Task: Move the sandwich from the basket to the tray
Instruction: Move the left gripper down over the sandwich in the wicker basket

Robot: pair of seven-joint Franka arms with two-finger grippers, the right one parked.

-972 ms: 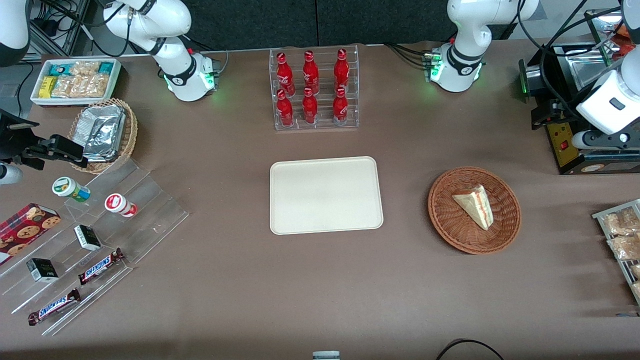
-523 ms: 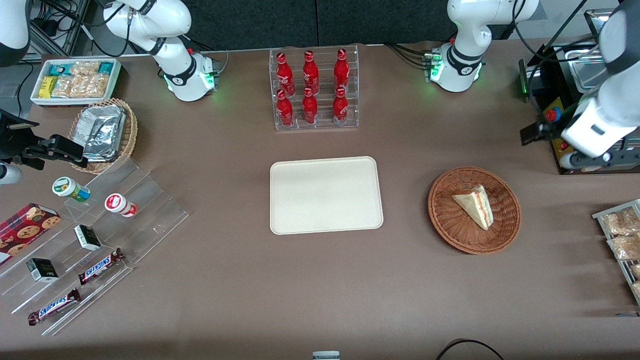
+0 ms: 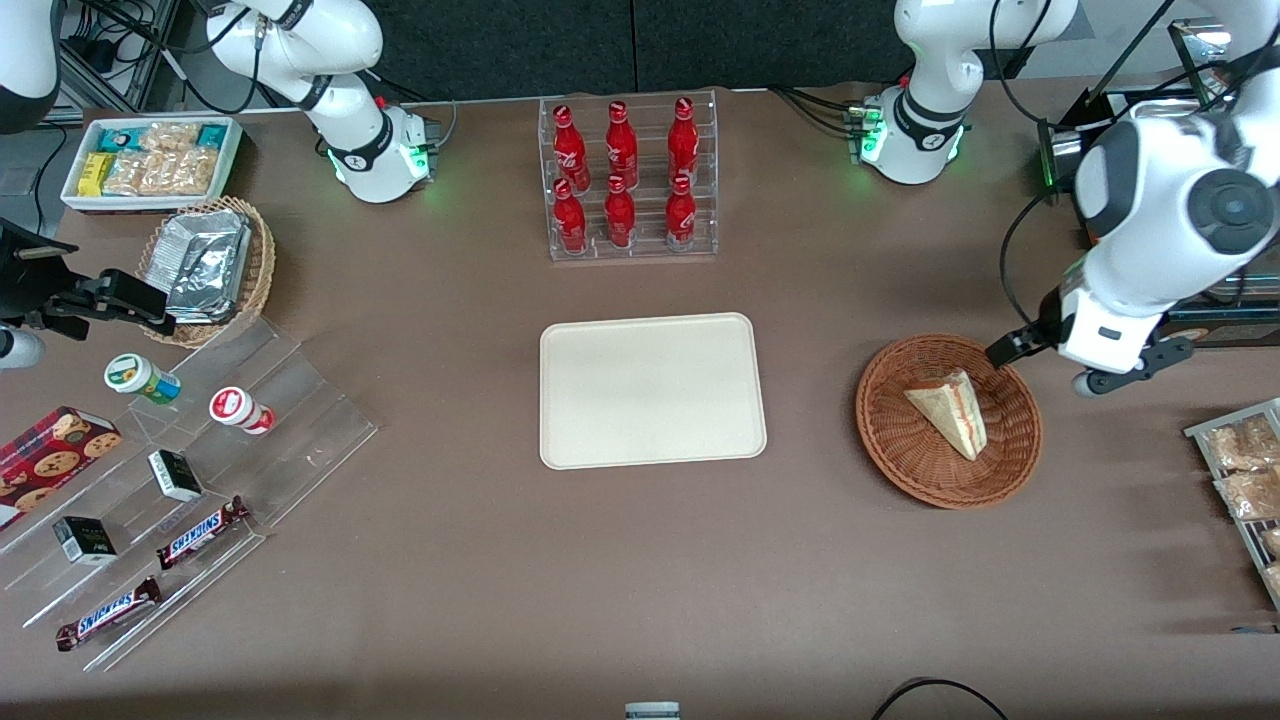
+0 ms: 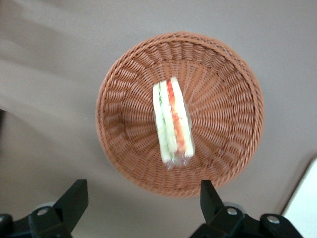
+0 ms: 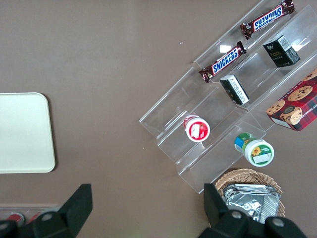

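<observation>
Front view: sandwich point(image 3: 951, 412) lying in the basket point(image 3: 893, 447), a pale wedge with its filling edge turned toward the working arm's end of the table. Basket resting on the brown table point(image 3: 640, 560), beside the tray point(image 3: 652, 390) and well apart from it. Tray bare and flat, nearer the front camera than the bottle rack point(image 3: 628, 178) with its six red bottles. Gripper point(image 3: 1008, 349) hanging above the basket's rim, at the edge farthest from the front camera – fingers hard to make out here. White left arm point(image 3: 1160, 220) bulking over it. Toward the parked arm's end: tan basket point(image 3: 255, 275) of foil packs, white bin point(image 3: 150, 160) of snacks, clear stepped stand point(image 3: 230, 450) with two Snickers bars point(image 3: 200, 532), small cartons and two cups.

Left wrist view: looking straight down into the basket point(image 4: 223, 114), sandwich point(image 4: 172, 120) near its middle, standing on edge with green, white and orange-red layers showing, wrapped in clear film. Two dark fingers point(image 4: 73, 200) spread wide apart – jaws released, grasping nothing, held clear above the basket rim. Gripper point(image 4: 141, 196) not touching sandwich or basket. Corner of the tray point(image 4: 303, 203) just showing beside the basket.

Right wrist view: tray corner point(image 5: 25, 133), stepped stand point(image 5: 208, 114) with bars, cups and a cookie box point(image 5: 297, 106), and the tan basket point(image 5: 233, 176) with foil packs
</observation>
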